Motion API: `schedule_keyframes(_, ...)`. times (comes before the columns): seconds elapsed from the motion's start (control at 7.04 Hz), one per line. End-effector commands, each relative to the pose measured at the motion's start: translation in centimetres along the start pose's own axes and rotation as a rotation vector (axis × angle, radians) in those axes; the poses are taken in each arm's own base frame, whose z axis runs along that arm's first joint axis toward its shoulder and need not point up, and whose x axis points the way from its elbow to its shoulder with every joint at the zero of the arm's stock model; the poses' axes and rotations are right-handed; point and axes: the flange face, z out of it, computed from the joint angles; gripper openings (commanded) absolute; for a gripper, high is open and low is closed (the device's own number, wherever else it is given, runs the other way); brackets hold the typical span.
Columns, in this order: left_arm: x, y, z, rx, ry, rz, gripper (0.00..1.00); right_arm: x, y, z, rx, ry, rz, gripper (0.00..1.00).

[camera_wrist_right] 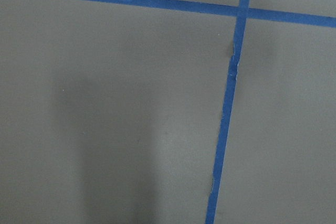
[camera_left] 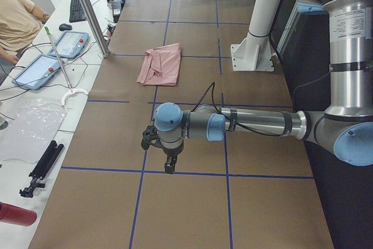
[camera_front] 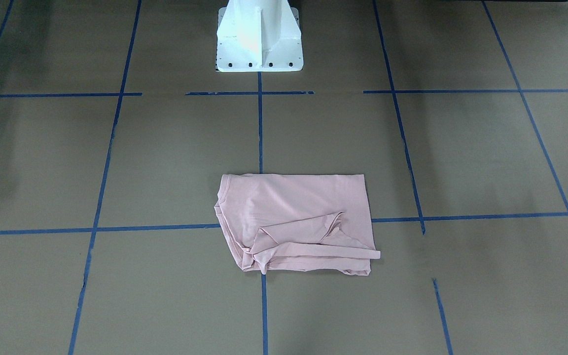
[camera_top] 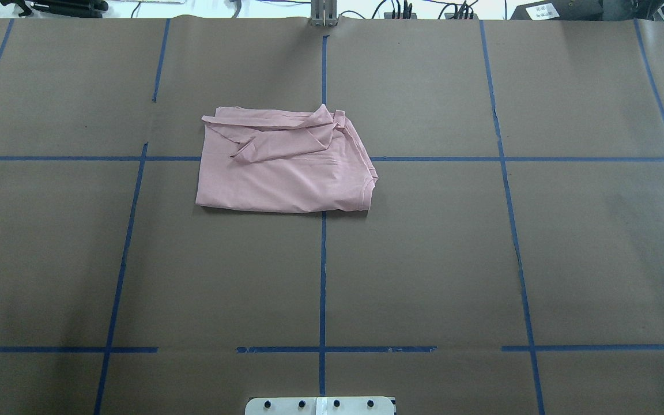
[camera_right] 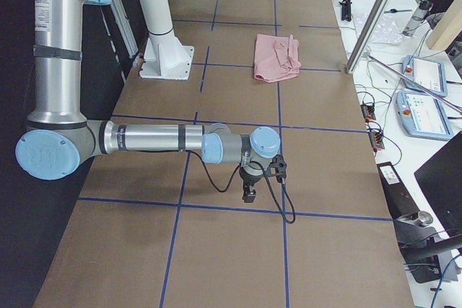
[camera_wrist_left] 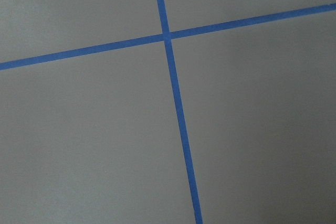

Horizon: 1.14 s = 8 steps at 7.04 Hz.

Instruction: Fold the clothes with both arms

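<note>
Two grippers are in play and the jaws of both are open. Seen only from the side cameras, the left gripper (camera_left: 168, 166) hangs above bare table (camera_left: 192, 202) out at my 9 o'clock, and the right gripper (camera_right: 249, 191) does the same at 3 o'clock. The wrist views give me nothing but brown paper and blue tape lines (camera_wrist_left: 176, 108). Nothing dangles from either one, and both are well apart from the cloth.

At 6 o'clock sits the white pedestal (camera_front: 258, 39). Beyond it, at 12 o'clock and leaning a touch toward 11, the T-shirt (camera_top: 286, 164) lies flat across the centre tape line as a rough rectangle, with no print showing.

I judge the fold nearly done but untidy. A sleeve flap lies crumpled on top, and a loose strip (camera_top: 263, 120) runs along the far edge and pokes out at the bundle's 10 o'clock corner.

I expect the shirt to be light, limp jersey that sags and drags, with layers that slide over one another. I would pinch through every layer at the two far corners, one gripper on each, and lift low.
</note>
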Motion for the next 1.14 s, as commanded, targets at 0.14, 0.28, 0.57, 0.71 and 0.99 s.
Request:
schedule_keyframes(0.14,-0.41,0.14,0.42,-0.008,0.002,-0.009,1.00,-0.21,-0.09,-0.04,0.001,0.000,-0.009,1.00)
schedule_keyframes(0.28,-0.71,0.24,0.72,-0.014,0.002,-0.013,1.00,-0.21,-0.09,-0.04,0.001,0.000,-0.010,1.00)
schedule_keyframes(0.57,-0.54,0.18,0.56,-0.010,0.003,-0.011,1.00,-0.17,-0.11,-0.05,0.002,0.006,-0.015,1.00)
schedule_keyframes(0.71,-0.39,0.06,0.42,-0.007,0.004,-0.014,1.00,0.11,0.13,0.19,-0.003,0.008,-0.009,1.00)
schedule_keyframes(0.99,-0.47,-0.66,0.49,-0.007,0.003,-0.012,1.00,0.13,0.15,0.21,-0.004,0.008,-0.007,1.00)
